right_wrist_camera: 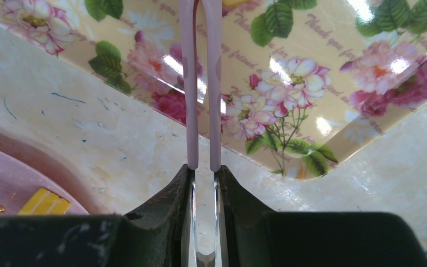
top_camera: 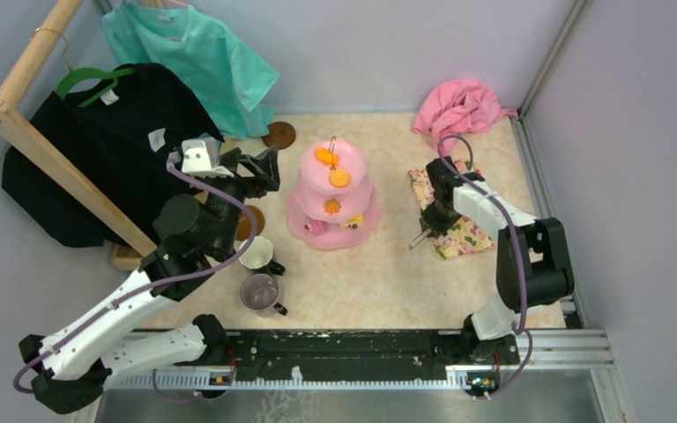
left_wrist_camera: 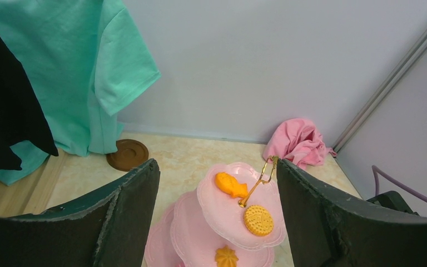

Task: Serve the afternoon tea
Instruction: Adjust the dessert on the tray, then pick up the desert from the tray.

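Right claw (right_wrist_camera: 204, 173) clamped on pink tongs (right_wrist_camera: 189, 83); left claw (left_wrist_camera: 217, 165) wide open, empty, near cake stand (left_wrist_camera: 220, 207).

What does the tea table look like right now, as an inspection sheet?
Surface: beige marbled table, faint marks.
Job's things: pink three-tier stand carrying orange snacks; white mug and grey-purple mug near-left of it; brown saucer at back; floral tray.
Clutter: pink cloth.
Grippers: left gripper open; right gripper shut on pink tongs.
Cables: purple cables along both arms.
Surroundings: teal shirt and black shirt on wooden rack.
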{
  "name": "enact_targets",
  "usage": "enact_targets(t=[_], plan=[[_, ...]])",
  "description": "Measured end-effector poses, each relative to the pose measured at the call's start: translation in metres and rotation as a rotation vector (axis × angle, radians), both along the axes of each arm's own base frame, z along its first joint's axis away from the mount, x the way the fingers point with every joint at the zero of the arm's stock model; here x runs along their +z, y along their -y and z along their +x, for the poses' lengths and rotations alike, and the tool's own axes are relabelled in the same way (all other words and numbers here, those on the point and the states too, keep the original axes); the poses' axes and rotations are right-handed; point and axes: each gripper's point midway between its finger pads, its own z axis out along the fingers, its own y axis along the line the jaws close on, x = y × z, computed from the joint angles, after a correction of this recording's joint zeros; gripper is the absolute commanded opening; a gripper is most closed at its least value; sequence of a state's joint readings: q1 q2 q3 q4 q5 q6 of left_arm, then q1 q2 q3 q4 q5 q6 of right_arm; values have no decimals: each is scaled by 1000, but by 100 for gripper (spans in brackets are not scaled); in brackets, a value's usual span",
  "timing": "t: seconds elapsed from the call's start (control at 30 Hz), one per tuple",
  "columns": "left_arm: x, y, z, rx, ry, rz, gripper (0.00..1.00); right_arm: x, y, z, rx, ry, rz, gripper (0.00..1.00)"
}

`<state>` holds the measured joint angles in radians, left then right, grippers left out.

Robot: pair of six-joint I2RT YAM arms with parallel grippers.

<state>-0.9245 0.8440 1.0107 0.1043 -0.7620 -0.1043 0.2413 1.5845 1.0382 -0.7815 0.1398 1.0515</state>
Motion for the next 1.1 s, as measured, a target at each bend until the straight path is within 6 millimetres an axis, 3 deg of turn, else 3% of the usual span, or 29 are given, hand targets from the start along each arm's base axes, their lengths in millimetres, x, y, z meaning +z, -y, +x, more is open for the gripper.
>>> enact_targets(t=[0.27, 0.5, 0.7, 1.1], plan=[[1, 0, -1, -2, 1, -10, 82, 6, 2, -7, 56, -21, -15, 8], [-5, 0, -1, -4, -6, -16, 83, 44, 7, 5, 172, 15, -70, 11], [-15, 1, -1, -9, -14, -29, 83, 58, 20, -20, 253, -42, -124, 18], [-14, 3, -1, -19, -2, -65, 83, 49, 24, -52, 343, -163, -119, 25]])
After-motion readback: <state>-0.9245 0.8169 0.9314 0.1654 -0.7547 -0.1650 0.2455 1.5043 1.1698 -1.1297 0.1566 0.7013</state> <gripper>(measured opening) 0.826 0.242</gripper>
